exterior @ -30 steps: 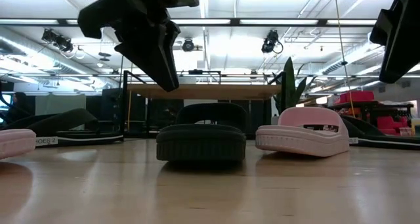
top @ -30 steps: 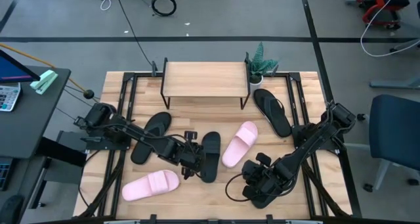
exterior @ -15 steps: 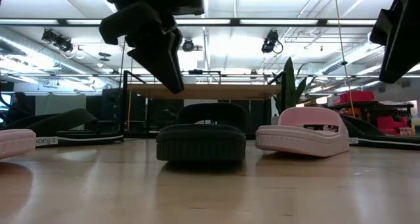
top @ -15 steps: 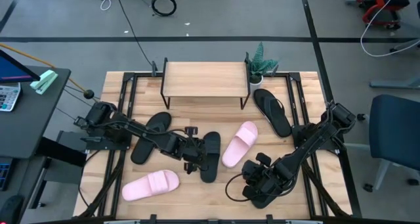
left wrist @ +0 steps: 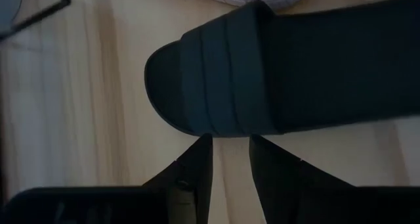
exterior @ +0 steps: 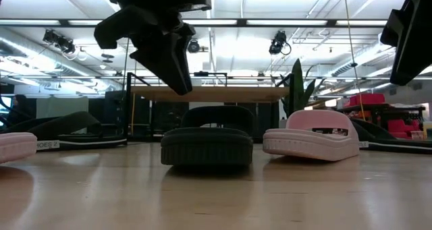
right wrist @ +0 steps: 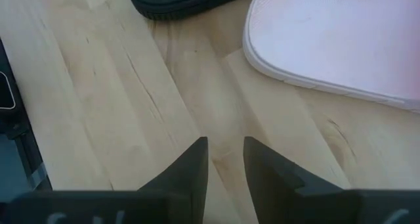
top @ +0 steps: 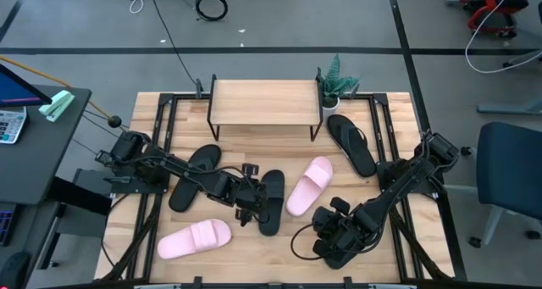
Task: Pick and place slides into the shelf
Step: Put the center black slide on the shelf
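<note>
One ribbed, rounded black slide [left wrist: 262, 86] lies beside the left tool [left wrist: 230, 148]

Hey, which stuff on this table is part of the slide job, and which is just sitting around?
Part of the job:
black slide
pink slide
second pink slide
shelf
left gripper, over the black slide

Just lying about:
potted plant
flip-flop
second flip-flop
</note>
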Tool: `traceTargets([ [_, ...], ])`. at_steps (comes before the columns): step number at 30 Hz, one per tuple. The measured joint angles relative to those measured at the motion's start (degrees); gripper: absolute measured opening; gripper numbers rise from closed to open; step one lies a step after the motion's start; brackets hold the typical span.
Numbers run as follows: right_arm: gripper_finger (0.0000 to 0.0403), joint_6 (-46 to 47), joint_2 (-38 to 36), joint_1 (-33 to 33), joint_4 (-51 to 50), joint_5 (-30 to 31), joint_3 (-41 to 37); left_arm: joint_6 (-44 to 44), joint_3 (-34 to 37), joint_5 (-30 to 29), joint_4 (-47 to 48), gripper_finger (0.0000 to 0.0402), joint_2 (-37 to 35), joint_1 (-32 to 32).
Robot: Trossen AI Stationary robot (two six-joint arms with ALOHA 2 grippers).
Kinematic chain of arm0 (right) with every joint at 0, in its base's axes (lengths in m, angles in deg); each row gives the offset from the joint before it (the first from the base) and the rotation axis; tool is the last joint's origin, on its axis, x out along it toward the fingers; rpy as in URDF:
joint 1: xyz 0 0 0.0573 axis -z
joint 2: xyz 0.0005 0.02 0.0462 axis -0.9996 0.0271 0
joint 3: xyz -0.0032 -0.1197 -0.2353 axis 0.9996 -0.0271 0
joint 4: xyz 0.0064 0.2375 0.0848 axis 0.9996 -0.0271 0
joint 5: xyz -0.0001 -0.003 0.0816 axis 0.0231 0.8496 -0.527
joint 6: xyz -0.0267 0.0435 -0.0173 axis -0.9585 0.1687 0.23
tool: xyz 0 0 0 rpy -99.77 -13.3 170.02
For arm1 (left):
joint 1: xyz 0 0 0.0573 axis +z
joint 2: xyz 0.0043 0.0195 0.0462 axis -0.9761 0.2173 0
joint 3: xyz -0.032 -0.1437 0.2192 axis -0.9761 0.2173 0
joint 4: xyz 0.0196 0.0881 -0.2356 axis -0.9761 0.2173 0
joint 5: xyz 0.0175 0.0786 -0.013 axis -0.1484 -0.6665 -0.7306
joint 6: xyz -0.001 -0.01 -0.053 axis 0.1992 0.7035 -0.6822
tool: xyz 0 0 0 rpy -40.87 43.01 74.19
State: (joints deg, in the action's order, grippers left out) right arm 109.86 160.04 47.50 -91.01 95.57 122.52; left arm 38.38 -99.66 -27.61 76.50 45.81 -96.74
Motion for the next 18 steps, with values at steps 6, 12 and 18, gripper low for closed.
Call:
traceTargets([
  [6, 0.0104, -3.7, -1.9, -1.1, 4.9, -12.4, 0.3, 2.8, 0.0, 0.0, 0.4, 0.0107, 0.0, 0.0],
  [12, 0.0104, -2.8, -3.6, -0.9, 6.1, -11.2, 0.2, 1.0, 0.0, 0.0, 1.1, 0.0107, 0.0, 0.0],
  [18, 0.0104, -4.4, -6.6, 1.2, 7.2, -8.4, 0.2, -3.3, 0.0, 0.0, 1.8, 0.0107, -0.2, 0.2],
])
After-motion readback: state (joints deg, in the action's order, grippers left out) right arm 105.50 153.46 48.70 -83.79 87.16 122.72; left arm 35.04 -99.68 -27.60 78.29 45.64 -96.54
